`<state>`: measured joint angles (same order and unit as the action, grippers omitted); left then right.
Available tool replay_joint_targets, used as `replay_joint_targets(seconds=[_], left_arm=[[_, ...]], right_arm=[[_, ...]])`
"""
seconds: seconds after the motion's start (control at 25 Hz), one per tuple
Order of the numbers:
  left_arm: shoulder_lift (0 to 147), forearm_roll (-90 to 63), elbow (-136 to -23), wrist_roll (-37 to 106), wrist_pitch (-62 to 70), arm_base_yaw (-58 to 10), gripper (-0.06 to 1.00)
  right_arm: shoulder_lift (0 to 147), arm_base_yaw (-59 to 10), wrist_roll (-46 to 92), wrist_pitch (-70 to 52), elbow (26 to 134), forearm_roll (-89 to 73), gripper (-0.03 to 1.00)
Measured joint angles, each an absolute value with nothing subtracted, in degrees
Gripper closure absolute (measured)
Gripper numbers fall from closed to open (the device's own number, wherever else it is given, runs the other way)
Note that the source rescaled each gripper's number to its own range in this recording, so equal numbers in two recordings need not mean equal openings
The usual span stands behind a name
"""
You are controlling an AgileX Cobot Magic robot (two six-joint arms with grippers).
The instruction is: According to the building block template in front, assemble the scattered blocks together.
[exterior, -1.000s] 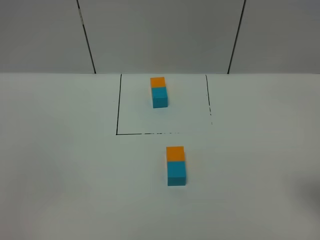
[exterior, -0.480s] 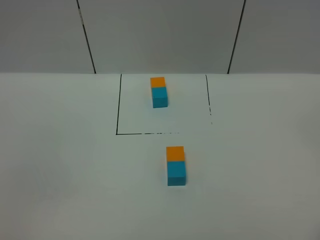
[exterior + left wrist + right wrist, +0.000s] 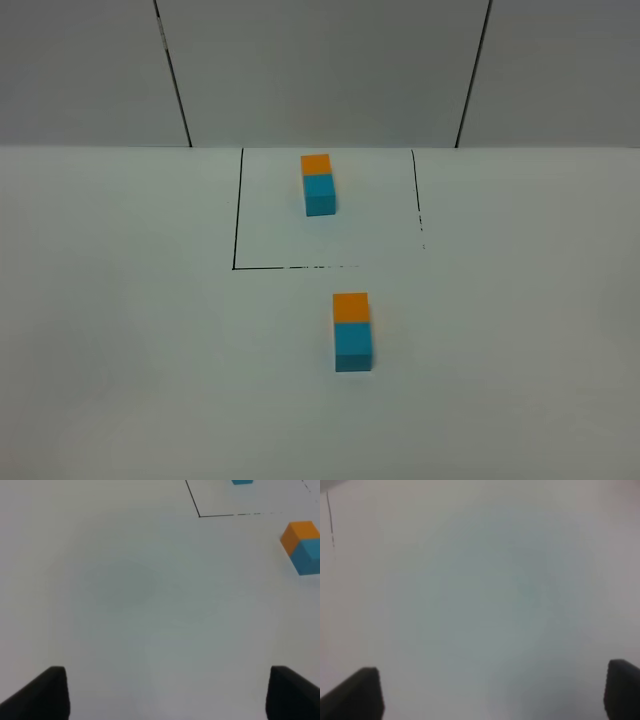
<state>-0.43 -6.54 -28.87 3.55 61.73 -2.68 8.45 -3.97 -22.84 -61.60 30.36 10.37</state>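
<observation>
The template (image 3: 318, 185), a small orange-over-cyan bar, stands inside the black outlined square (image 3: 236, 262) at the back. The larger orange cube (image 3: 350, 306) and cyan cube (image 3: 353, 347) sit touching in one bar in front of the square, orange on the far side. In the left wrist view the orange cube (image 3: 299, 533) and the cyan cube (image 3: 310, 556) are far off to one side. My left gripper (image 3: 170, 695) is open and empty over bare table. My right gripper (image 3: 492, 692) is open and empty, with no block in its view. Neither arm shows in the exterior view.
The white table (image 3: 130, 330) runs back to a grey panelled wall (image 3: 320, 70). A corner of the square's black line (image 3: 199, 516) shows in the left wrist view, and a short piece of black line (image 3: 330, 520) in the right wrist view.
</observation>
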Motion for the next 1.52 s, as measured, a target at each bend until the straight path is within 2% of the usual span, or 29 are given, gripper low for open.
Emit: replay_joint_targets(seconds=[0.28,1.52], left_arm=[[-0.43,-6.54,-28.87,3.55,61.73,-2.68,0.27],[-0.43,-6.54,-28.87,3.55,61.73,-2.68,0.27]], right_arm=[[-0.04,-3.78,-22.83,-61.90,28.70,9.98,0.21],[-0.39,-3.15,-22.42,-61.56,28.24,9.16,0.21]])
